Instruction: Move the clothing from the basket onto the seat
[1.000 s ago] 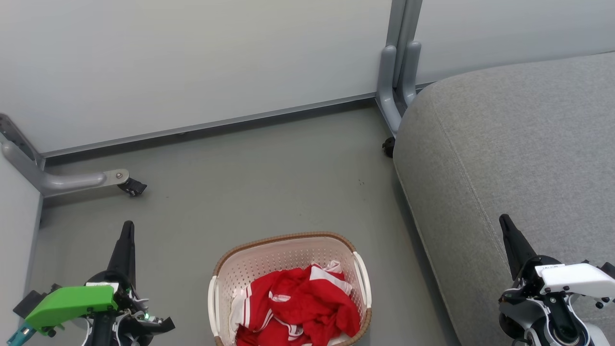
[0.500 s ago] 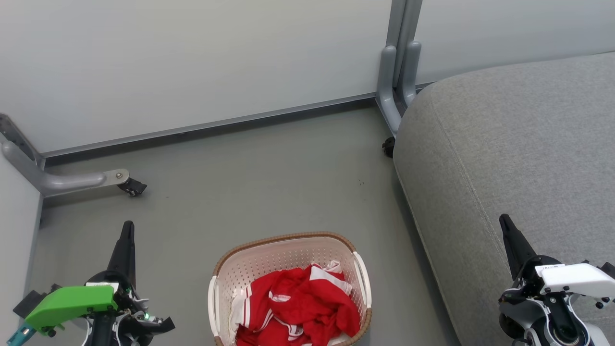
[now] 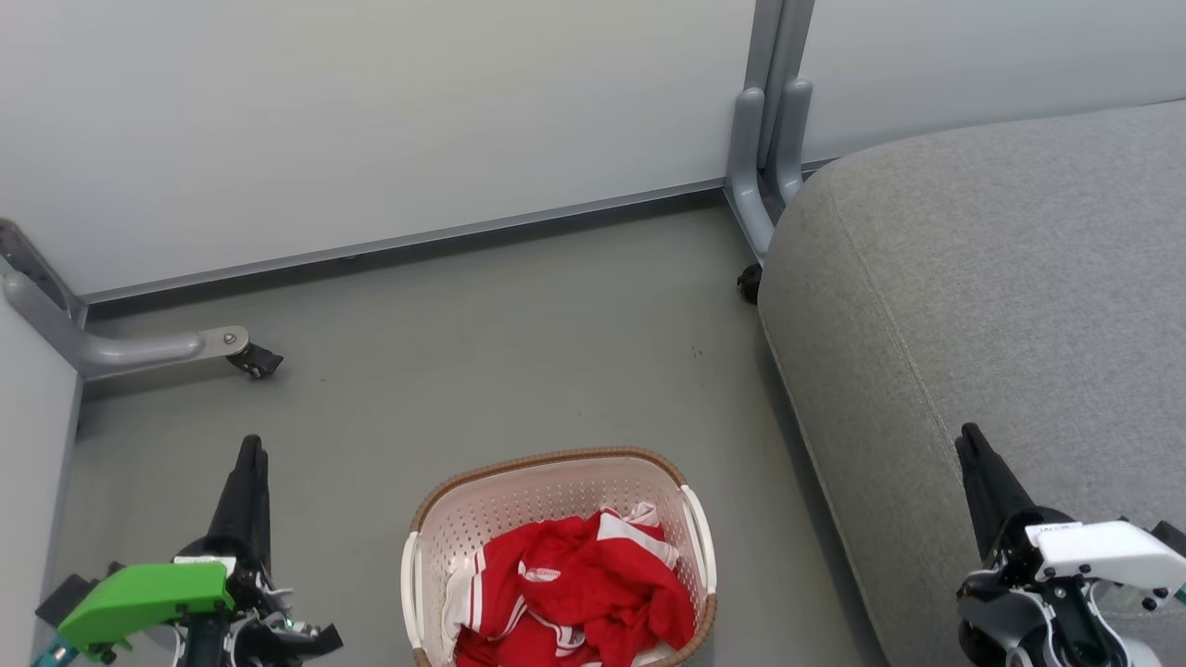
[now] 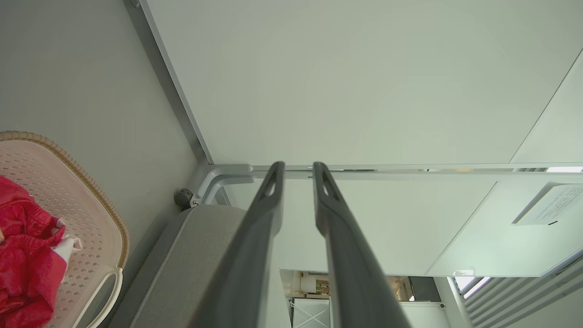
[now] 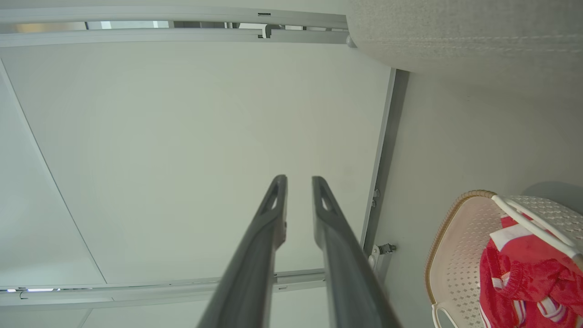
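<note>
- My left hand (image 3: 250,449) sits at the lower left of the head view, over the grey floor (image 3: 519,352), with its dark fingers pointing up the picture.
- In the left wrist view the left hand (image 4: 296,166) shows a narrow gap between its tips: slightly apart, with nothing between them.
- To the right, at the bottom middle, the basket (image 3: 547,457) stands on the floor, apart from both hands.
- The clothing (image 3: 593,584) lies crumpled inside the basket, red with white stripes and trim, a small white logo patch facing up. It is heaped toward the near side, so the perforated far wall is bare.
- Further right is the seat (image 3: 1001,278). Its rounded edge is near the basket but not touching, and a strip of floor runs between them.
- My right hand (image 3: 966,434) shows at the lower right, in front of the seat's fabric. I cannot tell whether it touches the fabric.
- In the right wrist view the right hand (image 5: 298,178) also has its tips a little apart — empty.
</note>
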Tool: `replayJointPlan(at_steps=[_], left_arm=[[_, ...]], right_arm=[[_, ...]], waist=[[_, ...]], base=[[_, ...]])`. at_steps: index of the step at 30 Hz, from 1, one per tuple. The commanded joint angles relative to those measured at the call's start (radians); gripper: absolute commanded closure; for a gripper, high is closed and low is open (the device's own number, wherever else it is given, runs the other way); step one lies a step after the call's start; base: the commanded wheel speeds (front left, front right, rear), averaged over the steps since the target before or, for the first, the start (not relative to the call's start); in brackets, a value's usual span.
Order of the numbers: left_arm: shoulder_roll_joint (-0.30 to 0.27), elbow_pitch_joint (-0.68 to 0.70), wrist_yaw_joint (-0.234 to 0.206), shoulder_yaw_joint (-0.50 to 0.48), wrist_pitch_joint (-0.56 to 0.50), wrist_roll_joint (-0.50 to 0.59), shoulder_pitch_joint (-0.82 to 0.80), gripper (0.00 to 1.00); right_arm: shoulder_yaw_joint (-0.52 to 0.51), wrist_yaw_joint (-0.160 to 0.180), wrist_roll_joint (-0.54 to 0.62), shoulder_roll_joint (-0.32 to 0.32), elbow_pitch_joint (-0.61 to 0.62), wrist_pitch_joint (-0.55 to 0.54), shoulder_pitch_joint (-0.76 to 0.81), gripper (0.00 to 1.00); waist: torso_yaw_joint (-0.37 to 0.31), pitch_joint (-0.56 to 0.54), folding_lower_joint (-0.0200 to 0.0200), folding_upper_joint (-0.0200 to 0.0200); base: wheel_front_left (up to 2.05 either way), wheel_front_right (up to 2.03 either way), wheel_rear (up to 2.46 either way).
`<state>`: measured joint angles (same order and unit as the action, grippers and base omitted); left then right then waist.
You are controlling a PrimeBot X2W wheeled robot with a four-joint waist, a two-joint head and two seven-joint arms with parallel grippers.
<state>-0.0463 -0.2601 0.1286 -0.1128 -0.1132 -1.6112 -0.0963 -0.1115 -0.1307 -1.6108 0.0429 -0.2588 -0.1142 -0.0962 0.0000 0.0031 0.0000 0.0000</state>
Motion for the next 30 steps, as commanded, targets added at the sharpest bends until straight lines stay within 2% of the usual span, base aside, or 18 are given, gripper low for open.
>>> replayJointPlan(at_steps=[1, 10, 16, 30], left_arm=[[0.002, -0.009, 0.0, 0.001, 0.0, 0.0, 0.007, 0.0], [0.004, 0.007, 0.0, 0.016, 0.039, 0.031, 0.022, 0.0], [0.003, 0.027, 0.0, 0.026, 0.067, 0.089, 0.023, 0.0], [0.001, 0.088, -0.019, 0.06, 0.126, 0.318, 0.022, 0.0]], right_arm=[[0.0, 0.0, 0.0, -0.003, -0.007, 0.0, 0.007, 0.0], [0.021, 0.0, 0.022, -0.005, 0.002, 0.039, 0.025, 0.0], [0.031, 0.0, 0.07, -0.004, 0.021, 0.067, 0.031, 0.0], [0.059, 0.0, 0.301, -0.001, 0.077, 0.127, 0.038, 0.0]], waist=[[0.0, 0.0, 0.0, 0.0], [0.002, 0.001, 0.0, 0.0], [0.003, 0.001, 0.0, 0.0], [0.009, 0.004, 0.0, 0.0]], base=[[0.0, 0.0, 0.0], [0.0, 0.0, 0.0], [0.0, 0.0, 0.0], [0.0, 0.0, 0.0]])
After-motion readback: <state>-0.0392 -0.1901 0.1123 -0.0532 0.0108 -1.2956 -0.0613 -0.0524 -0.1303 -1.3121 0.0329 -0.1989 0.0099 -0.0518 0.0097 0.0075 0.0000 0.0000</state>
